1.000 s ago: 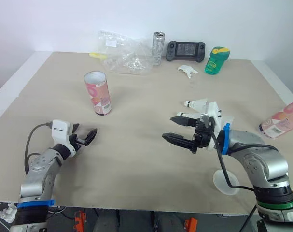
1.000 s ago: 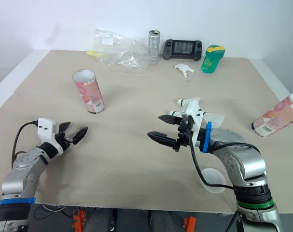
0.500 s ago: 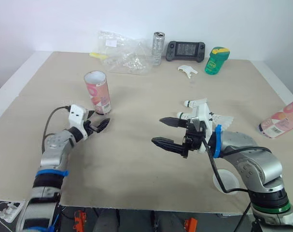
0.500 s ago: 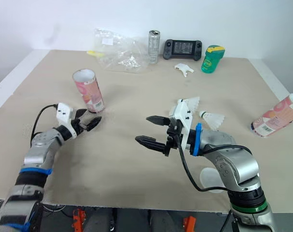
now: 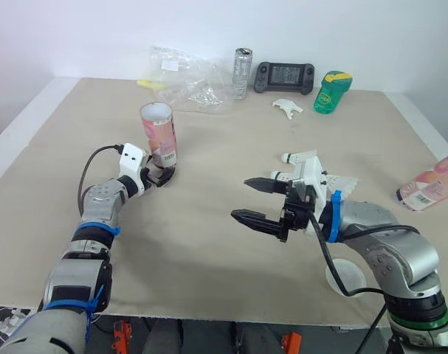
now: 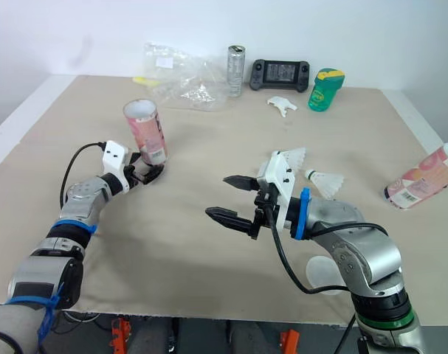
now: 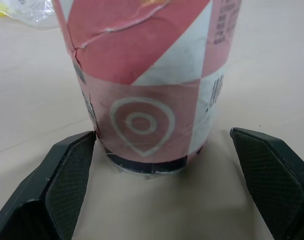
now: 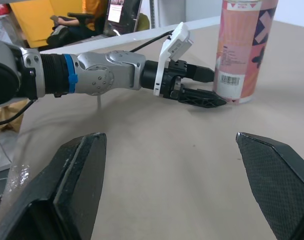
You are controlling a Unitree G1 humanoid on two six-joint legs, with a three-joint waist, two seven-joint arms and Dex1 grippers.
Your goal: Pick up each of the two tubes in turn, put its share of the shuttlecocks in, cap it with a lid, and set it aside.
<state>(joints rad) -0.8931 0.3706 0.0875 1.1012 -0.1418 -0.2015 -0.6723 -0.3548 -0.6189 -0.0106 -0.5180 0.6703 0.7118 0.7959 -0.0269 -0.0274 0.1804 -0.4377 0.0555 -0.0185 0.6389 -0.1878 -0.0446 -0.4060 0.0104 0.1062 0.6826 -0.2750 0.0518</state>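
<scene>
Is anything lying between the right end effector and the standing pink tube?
Nothing: in the left eye view the table is bare between the right end effector and the tube.

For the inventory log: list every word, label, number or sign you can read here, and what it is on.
No words can be read anywhere.
Upright tube: a white map-pin sign with rings; the small print beside it is blurred.
Its barcode: digits too small.
Lying tube: print too small.
Green bottle, can, bag label: too small.

Left arm [image 5: 105,198] and right arm [image 5: 371,225] reach forward, jaws spread apart.
</scene>
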